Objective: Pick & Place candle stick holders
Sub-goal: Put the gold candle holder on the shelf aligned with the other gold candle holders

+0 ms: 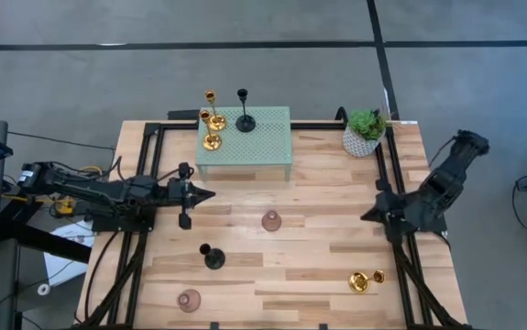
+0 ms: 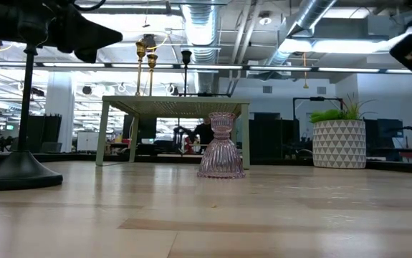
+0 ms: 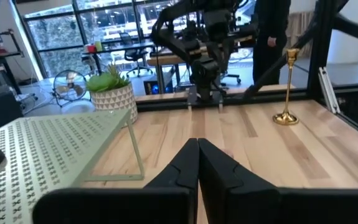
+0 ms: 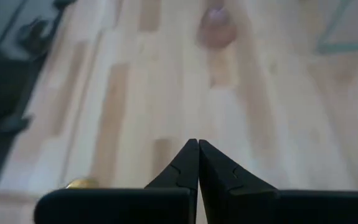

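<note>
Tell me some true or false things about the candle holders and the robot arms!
1. The green stand has three holders on it. True: two gold and one black.
2. The left gripper holds a gold holder. False: it is shut and empty.
3. A pink glass holder stands in the middle of the table. True.
4. The plant sits on the green stand. False: it stands on the table beside it.
5. The right gripper is open. False: shut.

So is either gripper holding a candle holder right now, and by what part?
Nothing is held. The left gripper and the right gripper are both shut with nothing between their fingers, above the table.
</note>
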`<state>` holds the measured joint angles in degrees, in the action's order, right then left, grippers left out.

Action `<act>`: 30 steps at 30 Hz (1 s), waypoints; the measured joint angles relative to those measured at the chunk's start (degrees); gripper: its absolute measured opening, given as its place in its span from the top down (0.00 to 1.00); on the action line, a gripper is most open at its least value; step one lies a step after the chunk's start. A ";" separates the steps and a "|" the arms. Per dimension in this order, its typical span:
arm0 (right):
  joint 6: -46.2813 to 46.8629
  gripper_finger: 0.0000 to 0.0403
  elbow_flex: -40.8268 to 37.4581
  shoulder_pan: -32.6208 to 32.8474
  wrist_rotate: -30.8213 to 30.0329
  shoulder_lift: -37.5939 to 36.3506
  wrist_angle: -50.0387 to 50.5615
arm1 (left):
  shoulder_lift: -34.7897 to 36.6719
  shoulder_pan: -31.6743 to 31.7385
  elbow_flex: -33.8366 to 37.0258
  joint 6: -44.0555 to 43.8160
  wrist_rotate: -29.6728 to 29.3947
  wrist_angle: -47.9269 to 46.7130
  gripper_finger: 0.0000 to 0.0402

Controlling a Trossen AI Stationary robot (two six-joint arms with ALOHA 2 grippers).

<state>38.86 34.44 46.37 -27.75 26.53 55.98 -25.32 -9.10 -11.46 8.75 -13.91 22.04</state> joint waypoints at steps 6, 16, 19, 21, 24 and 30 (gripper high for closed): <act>6.37 1.00 0.00 5.18 10.67 -2.69 5.21 | 0.00 0.00 0.00 -0.04 0.02 0.64 0.99; 10.08 1.00 -1.08 15.96 14.32 -3.46 5.24 | 0.00 0.00 0.00 -1.63 0.07 3.02 0.99; 14.38 1.00 -4.44 19.26 13.67 -3.42 4.00 | -0.03 0.00 0.00 -1.77 0.07 3.42 0.98; 18.16 1.00 -7.24 21.53 12.23 -3.42 2.21 | -0.02 0.00 0.00 -1.77 0.07 3.50 0.99; 22.67 1.00 -11.59 24.96 8.76 -3.31 -3.42 | -0.02 0.00 0.00 -1.75 0.08 4.01 0.99; 31.61 1.00 -16.68 31.18 3.27 -1.42 -14.35 | -0.02 0.00 0.00 -1.70 0.07 4.20 0.99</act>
<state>70.47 17.76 77.55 -24.48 25.11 41.63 -25.34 -9.10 -11.46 7.05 -13.84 26.24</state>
